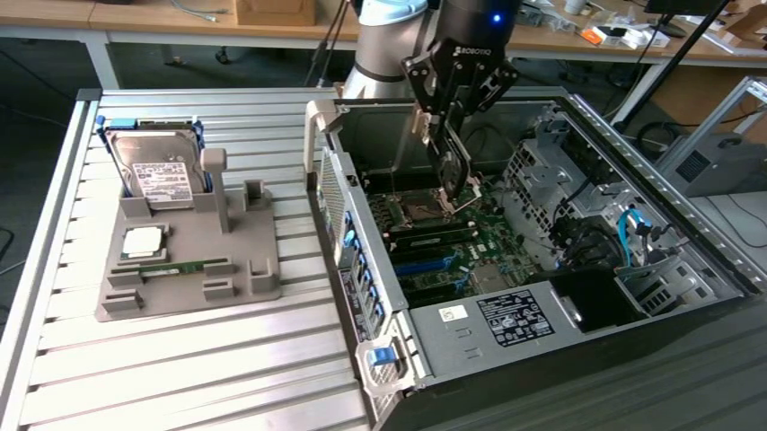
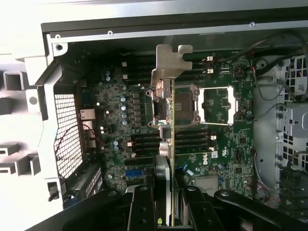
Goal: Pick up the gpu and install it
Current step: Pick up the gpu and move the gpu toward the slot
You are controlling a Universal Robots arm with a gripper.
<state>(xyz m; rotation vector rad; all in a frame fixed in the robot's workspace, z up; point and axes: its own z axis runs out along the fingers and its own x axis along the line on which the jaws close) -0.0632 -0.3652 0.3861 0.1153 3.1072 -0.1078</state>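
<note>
The gpu (image 1: 454,178) hangs edge-on inside the open computer case (image 1: 504,314), a thin dark card with a silver-tan bracket. My gripper (image 1: 446,135) is shut on it from above, over the motherboard (image 1: 422,235). In the wrist view the gpu (image 2: 172,120) runs as a narrow strip away from my gripper (image 2: 168,195). Its metal bracket (image 2: 171,62) is at the far end, toward the case's rear wall. The black fingers (image 2: 142,204) press on both sides of the card. The card floats above the board beside the CPU socket (image 2: 216,103). My fingers hold it well above the table top.
A grey fixture (image 1: 192,260) on the slatted table at the exterior view's left holds a hard drive (image 1: 165,175), a CPU chip (image 1: 144,240) and a green RAM stick (image 1: 180,268). Drive cages and cables (image 1: 576,206) crowd the case's far side. The case walls enclose the board.
</note>
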